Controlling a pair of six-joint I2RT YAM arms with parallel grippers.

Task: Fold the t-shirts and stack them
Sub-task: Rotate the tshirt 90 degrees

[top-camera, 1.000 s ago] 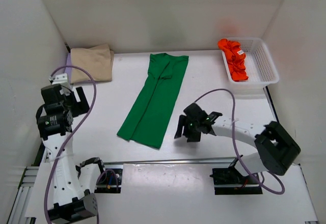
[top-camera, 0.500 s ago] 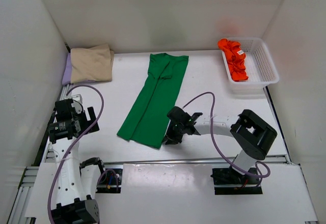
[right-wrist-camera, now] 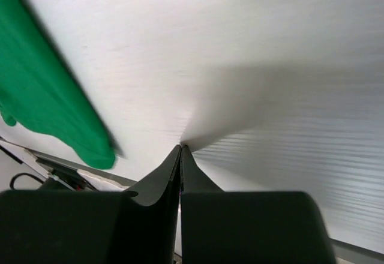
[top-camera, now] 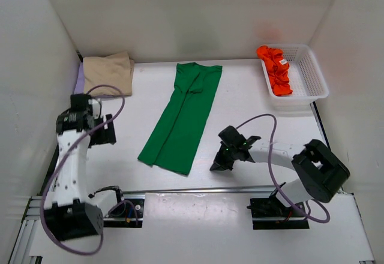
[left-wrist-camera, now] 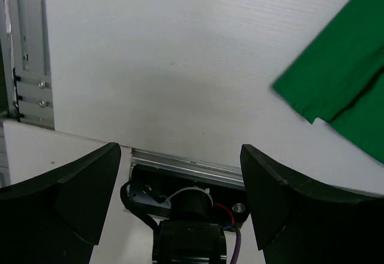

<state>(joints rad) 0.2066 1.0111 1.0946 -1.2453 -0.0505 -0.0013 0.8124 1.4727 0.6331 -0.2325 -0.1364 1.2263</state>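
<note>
Green t-shirt (top-camera: 183,117) first: you have it lying flat down the middle of the table (top-camera: 258,111), folded lengthwise into a long strip. Its collar end points at the far wall, and its hem end slants slightly left toward the arm bases. The beige t-shirt (top-camera: 108,74) sits folded in the far left corner. It lies on top of the lilac t-shirt (top-camera: 78,79), of which you see only a thin edge along the left side. The orange-red t-shirt (top-camera: 275,69) is bunched up in the left part of the white mesh basket (top-camera: 312,75) at the far right corner, well apart from the others.

Your right gripper (top-camera: 219,164) is down low on bare table, just beside the right-hand corner of the green shirt's near end. Its fingers are clenched tight together with no cloth between them. In the right wrist view the green edge lies off to the left, clear of the tips. The tips look as if they touch the table surface, though the blur there leaves that unsure.

Your left gripper (left-wrist-camera: 180,153) hangs over bare table on the left side, between the beige shirt and the near edge. Its fingers (left-wrist-camera: 90,180) are spread wide and grasp nothing. The left wrist view shows the table's metal rail and a black arm base between them, with the green shirt's near corner off to the right.
</note>
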